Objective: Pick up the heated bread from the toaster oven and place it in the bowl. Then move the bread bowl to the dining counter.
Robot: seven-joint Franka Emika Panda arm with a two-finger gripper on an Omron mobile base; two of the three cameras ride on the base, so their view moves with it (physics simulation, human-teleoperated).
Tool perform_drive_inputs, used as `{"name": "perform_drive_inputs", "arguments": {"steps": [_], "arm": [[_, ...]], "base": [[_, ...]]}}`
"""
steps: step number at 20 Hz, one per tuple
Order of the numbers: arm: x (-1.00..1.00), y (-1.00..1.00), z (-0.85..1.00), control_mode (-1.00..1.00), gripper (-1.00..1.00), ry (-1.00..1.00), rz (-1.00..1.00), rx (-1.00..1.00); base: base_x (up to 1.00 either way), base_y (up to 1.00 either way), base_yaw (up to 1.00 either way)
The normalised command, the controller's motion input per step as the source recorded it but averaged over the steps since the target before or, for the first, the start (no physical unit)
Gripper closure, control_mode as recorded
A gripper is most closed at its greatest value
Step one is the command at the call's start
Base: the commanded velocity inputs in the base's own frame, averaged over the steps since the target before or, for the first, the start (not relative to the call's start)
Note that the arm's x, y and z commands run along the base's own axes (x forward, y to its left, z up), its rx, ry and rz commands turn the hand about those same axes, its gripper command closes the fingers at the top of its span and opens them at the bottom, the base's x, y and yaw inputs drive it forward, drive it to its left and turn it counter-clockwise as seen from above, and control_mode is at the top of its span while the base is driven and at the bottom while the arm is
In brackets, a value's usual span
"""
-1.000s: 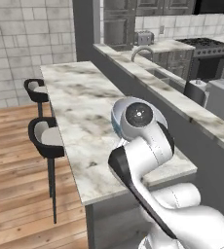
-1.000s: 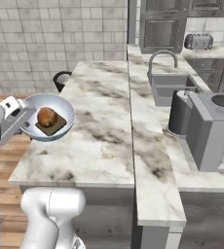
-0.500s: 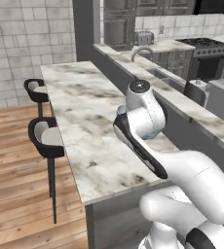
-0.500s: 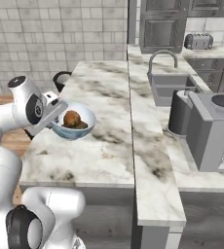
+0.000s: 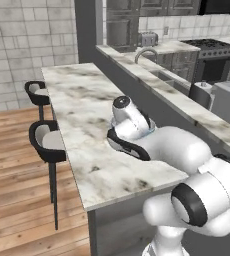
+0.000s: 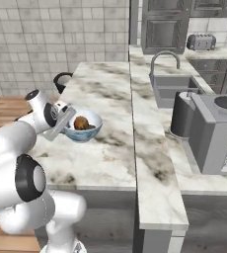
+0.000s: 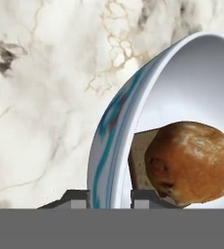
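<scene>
The gripper (image 7: 110, 198) pinches the rim of the bowl (image 6: 87, 129), one finger outside the wall and one inside. The bowl sits over the dining counter (image 6: 105, 148), at about nine o'clock in the right base view. The heated bread (image 7: 194, 163) rests inside the bowl.

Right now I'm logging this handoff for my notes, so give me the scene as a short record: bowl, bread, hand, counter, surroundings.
bowl: pale blue bowl, white inside, over the dining counter's near half, around the middle of its width; whether it rests on the top I cannot tell
bread: round brown bun lying inside the bowl
hand: hand shut on the bowl's rim, one finger outside, one inside
counter: white marble dining counter, grey-brown veins
surroundings: black bar stools along the far side; sink with faucet on the adjoining worktop
</scene>
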Motion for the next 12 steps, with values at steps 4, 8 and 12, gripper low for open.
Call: {"name": "perform_drive_inputs", "arguments": {"steps": [4, 8, 12], "arm": [[0.67, 0.0, -0.84, -1.0, 1.0, -0.12, 0.04, 0.0], [0.35, -0.01, -0.49, -1.0, -1.0, -0.02, 0.01, 0.0], [-0.01, 0.08, 0.0, -1.0, -1.0, 0.0, 0.0, 0.0]], "base": [[0.0, 0.0, 0.0], [0.0, 0.0, 0.0], [0.0, 0.0, 0.0]]}}
